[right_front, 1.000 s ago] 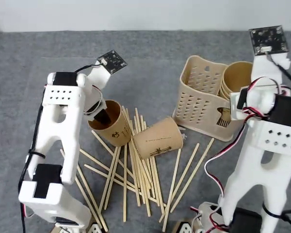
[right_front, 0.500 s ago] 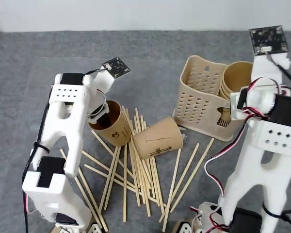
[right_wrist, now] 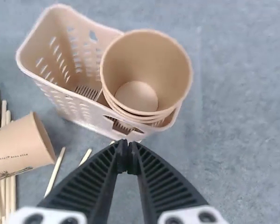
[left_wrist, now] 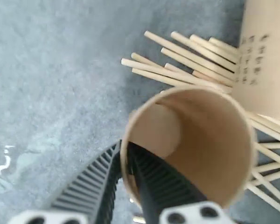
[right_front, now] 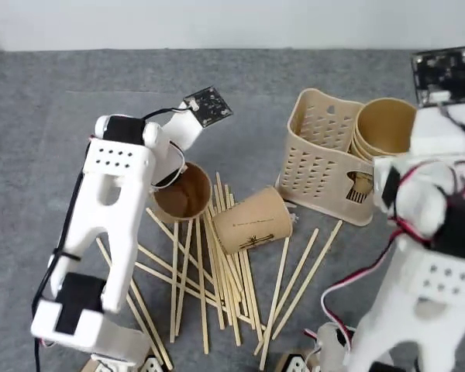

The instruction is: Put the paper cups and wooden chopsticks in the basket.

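Change: over the last second the left arm has swung the held cup (right_front: pixel 184 194) from a lean, with its printed side showing, to nearly upright; the right arm (right_front: pixel 434 232) has shifted toward the desk's right edge.
Left gripper (left_wrist: pixel 126 156): clenched on the held cup's rim, one finger inside the wall and one outside, on the side toward the left edge of the desk (right_front: pixel 294 77).
Held cup: left of the desk's middle, over the far ends of the chopsticks (right_front: pixel 217 279); its long axis is close to vertical, mouth up, brown inside showing.
Lying cup (right_front: pixel 252 221): on its side on top of the chopsticks, just right of the held cup. Its long axis runs from near-left to far-right, toward the basket (right_front: pixel 318 167); I cannot tell which end is the mouth.
Chopsticks: a loose fan across the near middle of the desk, most running near edge to far edge, some crossing on a slant, and a few reaching toward the basket.
Basket: toward the desk's far right corner, open top up.
Stacked cups (right_front: pixel 384 128): nested in the basket's end nearer the right edge, mouths up; the basket's other end holds nothing.
Right gripper (right_wrist: pixel 127 149): fingers pressed together on nothing, above the desk on the near side of the basket.
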Robot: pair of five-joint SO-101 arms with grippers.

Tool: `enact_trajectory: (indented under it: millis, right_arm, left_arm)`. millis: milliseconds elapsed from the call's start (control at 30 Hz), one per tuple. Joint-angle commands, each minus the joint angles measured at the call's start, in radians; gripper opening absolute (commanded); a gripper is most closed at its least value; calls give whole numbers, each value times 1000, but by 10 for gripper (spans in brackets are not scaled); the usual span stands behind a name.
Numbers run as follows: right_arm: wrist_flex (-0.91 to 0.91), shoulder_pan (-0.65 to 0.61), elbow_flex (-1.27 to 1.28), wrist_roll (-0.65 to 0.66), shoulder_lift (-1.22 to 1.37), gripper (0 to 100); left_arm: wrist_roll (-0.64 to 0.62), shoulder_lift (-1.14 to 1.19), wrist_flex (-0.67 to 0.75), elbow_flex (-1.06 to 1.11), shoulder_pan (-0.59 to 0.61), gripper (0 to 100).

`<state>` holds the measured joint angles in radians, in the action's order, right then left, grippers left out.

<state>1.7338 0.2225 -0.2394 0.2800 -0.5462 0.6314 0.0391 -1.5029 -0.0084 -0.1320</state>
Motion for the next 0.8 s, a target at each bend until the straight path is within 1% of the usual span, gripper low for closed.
enact_trajectory:
  millis: [0, 200, 400, 467, 600, 767]
  right_arm:
    - [-2, 68, -31, 11, -61, 9]
    - [8, 193, -25, 11, -77, 9]
    - [45, 271, -25, 11, -77, 9]
    - [50, 303, -23, 11, -77, 9]
    - [50, 412, -23, 9, -76, 9]
    - [50, 562, -3, 3, -67, 12]
  left_arm:
    - [-9, -121, -18, -53, -18, 13]
    - [-129, -253, -17, -101, -40, 13]
    - [-285, -316, -17, -229, -86, 13]
    - [-344, -318, -17, -283, -118, 13]
    - [-474, -301, -9, -415, -178, 13]
    - [-605, -242, -9, -595, -302, 13]
